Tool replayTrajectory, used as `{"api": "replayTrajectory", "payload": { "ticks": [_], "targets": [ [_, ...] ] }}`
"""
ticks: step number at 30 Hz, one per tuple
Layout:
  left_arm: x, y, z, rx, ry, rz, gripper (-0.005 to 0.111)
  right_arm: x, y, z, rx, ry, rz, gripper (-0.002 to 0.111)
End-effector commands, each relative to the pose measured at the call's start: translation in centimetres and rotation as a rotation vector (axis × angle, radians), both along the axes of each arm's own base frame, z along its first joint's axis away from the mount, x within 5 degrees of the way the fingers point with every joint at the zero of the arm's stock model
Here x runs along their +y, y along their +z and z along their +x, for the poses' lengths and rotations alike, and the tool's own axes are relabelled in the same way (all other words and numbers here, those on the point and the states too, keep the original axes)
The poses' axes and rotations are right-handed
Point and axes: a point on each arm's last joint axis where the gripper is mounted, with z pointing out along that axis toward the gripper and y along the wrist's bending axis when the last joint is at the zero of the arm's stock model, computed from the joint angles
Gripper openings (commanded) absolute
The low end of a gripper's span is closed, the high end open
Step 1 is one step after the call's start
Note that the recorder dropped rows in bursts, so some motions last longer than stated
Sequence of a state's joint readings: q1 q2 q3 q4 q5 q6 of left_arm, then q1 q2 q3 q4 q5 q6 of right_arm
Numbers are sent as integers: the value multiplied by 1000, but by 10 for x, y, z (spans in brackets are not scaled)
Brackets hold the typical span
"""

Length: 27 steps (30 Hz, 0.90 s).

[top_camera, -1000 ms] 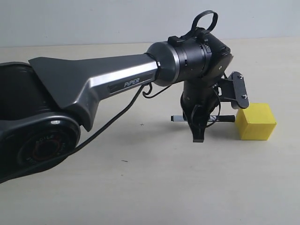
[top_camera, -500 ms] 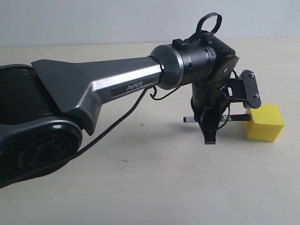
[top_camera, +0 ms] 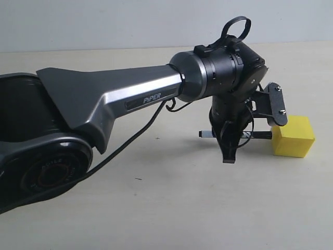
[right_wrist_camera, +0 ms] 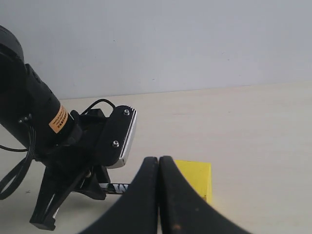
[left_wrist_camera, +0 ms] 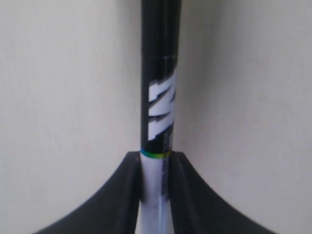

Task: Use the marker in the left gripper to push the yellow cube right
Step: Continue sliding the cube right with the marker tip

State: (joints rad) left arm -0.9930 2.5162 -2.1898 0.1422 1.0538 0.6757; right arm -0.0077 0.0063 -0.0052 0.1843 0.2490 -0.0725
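Exterior: plain beige tabletop [top_camera: 156, 208], matte, with a few dark specks. A blank pale grey wall [top_camera: 104, 23] is behind it. The left gripper [top_camera: 229, 152] points down, clamped on the marker [top_camera: 206, 134], which lies level and crosswise through the fingers. The yellow cube [top_camera: 293, 138] sits on the table just past the marker's outer end, on the side away from the arm's base. The tip looks to meet the cube's near face, but I can't confirm contact. Cube is bright yellow, matte, sharp-edged and unmarked.

Left wrist: the marker [left_wrist_camera: 160, 97] runs straight out between the fingertips [left_wrist_camera: 130, 180]. Barrel is white at the grip, then a thin rainbow band, then black with white lettering. Beige surface underneath.

Right wrist: the right gripper [right_wrist_camera: 158, 163] has its jaws pressed together with nothing between them. The cube [right_wrist_camera: 197, 178] is just beyond its fingertips, and the left gripper [right_wrist_camera: 44, 219] is off to one side.
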Motion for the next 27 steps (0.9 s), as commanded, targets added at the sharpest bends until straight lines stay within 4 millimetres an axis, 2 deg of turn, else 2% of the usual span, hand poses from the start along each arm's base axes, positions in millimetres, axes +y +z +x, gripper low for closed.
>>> {"api": "replayTrajectory", "payload": {
  "ticks": [1, 9, 16, 27],
  "targets": [
    [-12, 2, -10, -13, -27, -53, 0, 0, -1, 0, -5, -3, -5, 0],
    [-9, 2, -12, 6, -22, -20, 0, 0, -1, 0, -5, -3, -5, 0],
    [-2, 6, -3, -18, 41, -4, 0, 0, -1, 0, -5, -3, -5, 0],
    [5, 7, -1, -35, 109, 55, 0, 0, -1, 0, -5, -3, -5, 0]
  ]
}}
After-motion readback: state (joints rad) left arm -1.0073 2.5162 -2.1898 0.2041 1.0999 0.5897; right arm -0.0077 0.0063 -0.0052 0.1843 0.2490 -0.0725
